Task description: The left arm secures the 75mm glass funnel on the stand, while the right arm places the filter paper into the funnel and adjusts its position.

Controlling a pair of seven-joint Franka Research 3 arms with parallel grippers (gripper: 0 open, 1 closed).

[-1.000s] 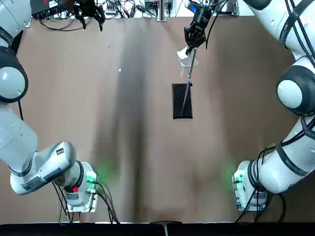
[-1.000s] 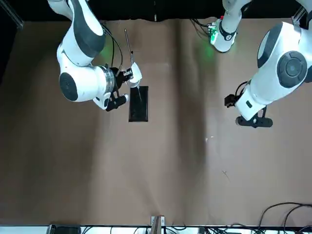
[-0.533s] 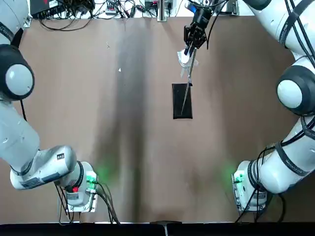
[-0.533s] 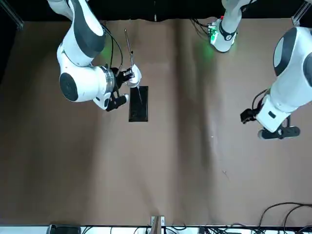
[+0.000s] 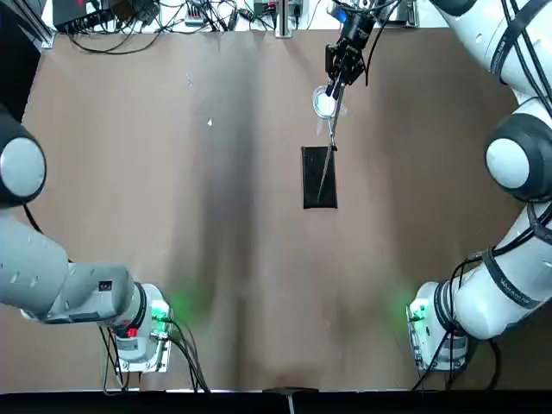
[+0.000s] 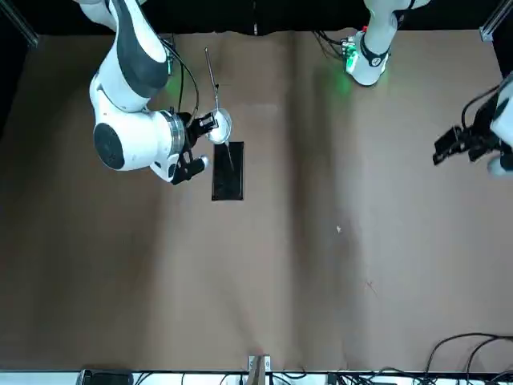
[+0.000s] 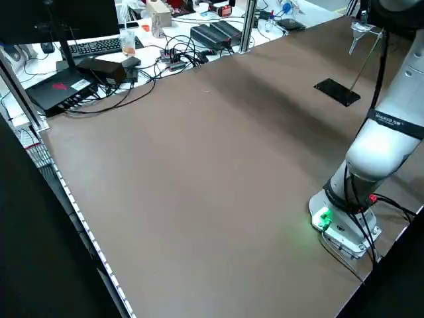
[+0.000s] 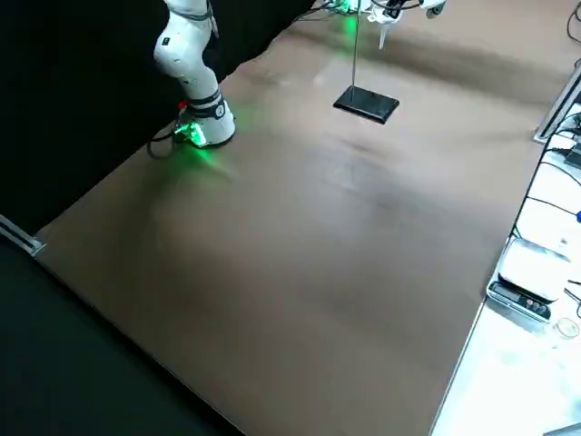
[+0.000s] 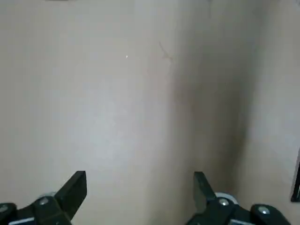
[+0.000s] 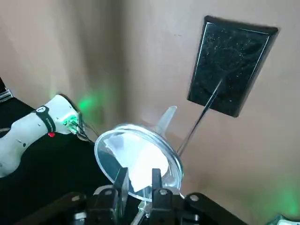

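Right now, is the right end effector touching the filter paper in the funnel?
Not touching. In the right wrist view, the right end effector has its fingers partly open near the edge of the white filter paper, which lies inside the glass funnel.

Item count: two robot arms, the left arm (image 5: 52, 285) and the right arm (image 5: 509, 164), each with one gripper, for a total of two grippers: the left gripper (image 9: 139, 187) and the right gripper (image 10: 138, 180). One stand (image 5: 319, 177) is present, made up of one black base plate, one thin rod and one ring. One glass funnel (image 10: 140, 152) sits at the ring. One filter paper (image 10: 136, 161) lies inside the funnel. One table (image 5: 216, 241) carries the setup.
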